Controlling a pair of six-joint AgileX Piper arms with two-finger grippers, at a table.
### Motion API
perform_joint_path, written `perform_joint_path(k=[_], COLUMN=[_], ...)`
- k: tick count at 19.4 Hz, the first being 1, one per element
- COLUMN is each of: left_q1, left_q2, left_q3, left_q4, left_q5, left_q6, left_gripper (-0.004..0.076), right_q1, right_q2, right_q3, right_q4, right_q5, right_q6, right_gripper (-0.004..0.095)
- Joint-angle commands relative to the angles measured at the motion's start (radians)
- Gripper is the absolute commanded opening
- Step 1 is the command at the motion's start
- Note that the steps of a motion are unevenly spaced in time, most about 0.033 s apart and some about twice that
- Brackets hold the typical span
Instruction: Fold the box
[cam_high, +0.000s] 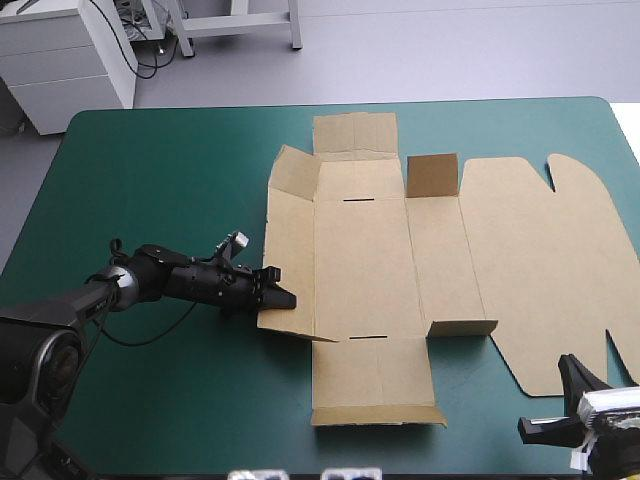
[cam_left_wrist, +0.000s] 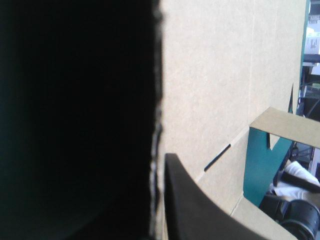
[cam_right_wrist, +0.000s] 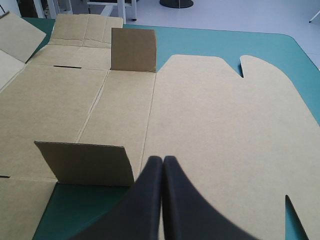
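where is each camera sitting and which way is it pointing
high view: above and behind the robot, facing forward and down on the teal-green table and the mostly flat box; left gripper at the box's left flap, right gripper by the table's near right corner.
left wrist view: low at that left flap, looking across the board; one black jaw shows.
right wrist view: near right, looking far-left across the box; jaws shut in an arch.
shared: all show the near upright flap.

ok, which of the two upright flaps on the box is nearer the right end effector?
The near-side flap, right beside the right end effector; the other flap stands at the far side of the box.
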Motion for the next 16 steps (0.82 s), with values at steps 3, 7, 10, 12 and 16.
perform_joint_path(k=[3,7,10,12,16], left_q1=[0.07,0.099,0.099,0.099,0.087], left_q2=[-0.031,-0.031,-0.031,-0.031,-0.018], left_q3=[-0.104,-0.313,-0.511,-0.64,-0.859], left_q4=[0.14,0.408,0.605,0.697,0.921], left_q5=[0.244,0.354,0.354,0.354,0.348], left_q6=[-0.047,-0.205,-0.259,-0.21,-0.167], left_gripper=[-0.0008,-0.0008,-0.0008,-0.0008,-0.0008], right_q1=[0.003,0.003,0.003,0.003,0.003], right_q2=[-0.018,-0.018,-0.018,-0.018,-0.018], right_q3=[-0.024,-0.024,-0.024,-0.024,-0.024], right_q4=[0.001,0.001,0.001,0.001,0.001], right_q5=[-0.078,-0.078,-0.078,-0.078,-0.078], right_q6=[-0.005,-0.005,-0.005,-0.005,-0.005], right_gripper=[-0.0019,-0.0019,-0.0019,-0.0019,-0.0019])
